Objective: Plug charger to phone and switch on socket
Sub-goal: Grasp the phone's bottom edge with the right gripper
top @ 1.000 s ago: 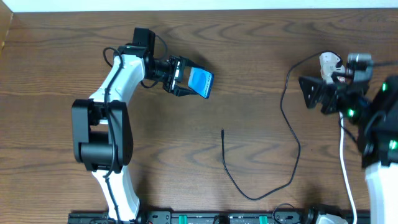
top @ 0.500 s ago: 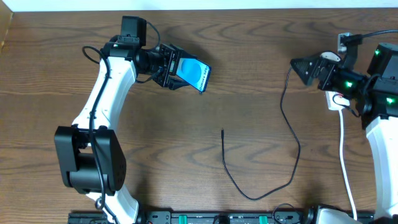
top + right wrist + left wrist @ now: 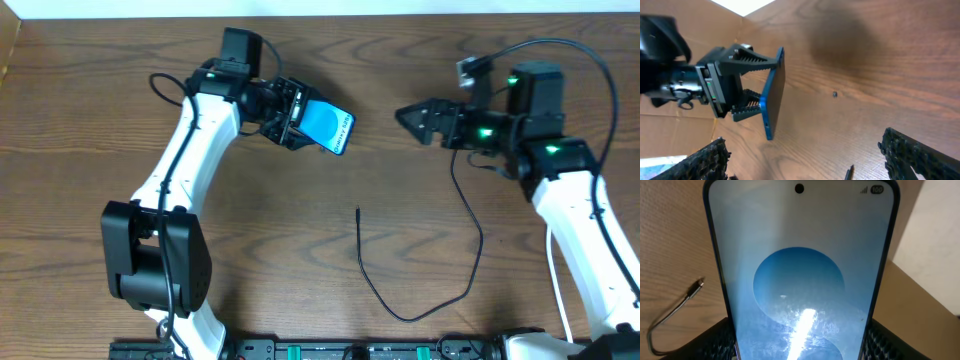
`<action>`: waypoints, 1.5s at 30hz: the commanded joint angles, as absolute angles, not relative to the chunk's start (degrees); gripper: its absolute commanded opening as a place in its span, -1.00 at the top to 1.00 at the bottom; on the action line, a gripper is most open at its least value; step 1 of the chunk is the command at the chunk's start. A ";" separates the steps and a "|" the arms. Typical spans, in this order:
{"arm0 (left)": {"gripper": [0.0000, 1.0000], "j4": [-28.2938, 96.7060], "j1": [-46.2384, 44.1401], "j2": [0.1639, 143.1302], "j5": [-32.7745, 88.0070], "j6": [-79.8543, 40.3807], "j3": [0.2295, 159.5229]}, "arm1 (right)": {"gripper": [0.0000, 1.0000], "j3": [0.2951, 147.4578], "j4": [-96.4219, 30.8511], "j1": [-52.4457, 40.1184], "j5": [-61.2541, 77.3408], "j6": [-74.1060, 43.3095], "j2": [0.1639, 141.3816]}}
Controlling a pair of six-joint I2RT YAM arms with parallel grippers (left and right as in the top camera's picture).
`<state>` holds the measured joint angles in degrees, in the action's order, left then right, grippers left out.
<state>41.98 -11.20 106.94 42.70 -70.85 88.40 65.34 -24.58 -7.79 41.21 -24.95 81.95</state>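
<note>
**Left clamped on phone, right open and empty**

- Left arm (image 3: 190, 150): reaches from the near-left base up the table, then bends right at the wrist.
- Left fingers (image 3: 747, 60): clamped on the phone's long edges, one per side. Ribbed pads show at both lower corners of the left wrist view.
- Phone (image 3: 328, 127): held off the table (image 3: 80, 150) and tilted, screen lit blue with a round blob. Seen nearly edge-on from the right wrist. Camera-hole end points toward the left wrist, away from the right arm.
- Right arm (image 3: 580, 210): comes up from the near-right edge and bends left at the elbow, with the wrist aimed at the phone.
- Right fingers (image 3: 920, 155): spread wide at the two sides of the right wrist view, nothing between them. Level with the phone across a gap of bare table, not touching it.
- Charger cable (image 3: 470, 270): flat on the table. Plug tip (image 3: 358, 210) at mid-table, nearer the front edge than the phone. Well apart from both sets of fingers.
- Cable route: loops toward the front edge, then climbs under the right wrist. Far end hidden there.
- Same tip shows in the left wrist view, left of the phone.
</note>
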 commanded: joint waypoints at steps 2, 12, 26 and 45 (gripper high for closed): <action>0.85 41.87 -13.15 105.27 39.38 -74.22 88.42 | -0.91 66.54 -24.62 -11.88 32.45 -27.05 83.94; 0.86 40.58 -15.84 105.27 39.33 -79.88 88.42 | -0.97 66.54 -22.90 -16.80 29.87 -29.80 88.07; 0.86 40.16 -18.31 105.27 39.38 -85.69 88.42 | -0.98 66.54 -21.63 -19.20 28.77 -29.74 88.20; 0.86 39.92 -23.22 105.27 40.21 -90.94 88.42 | -0.72 66.52 -22.46 -21.10 25.56 -29.71 88.20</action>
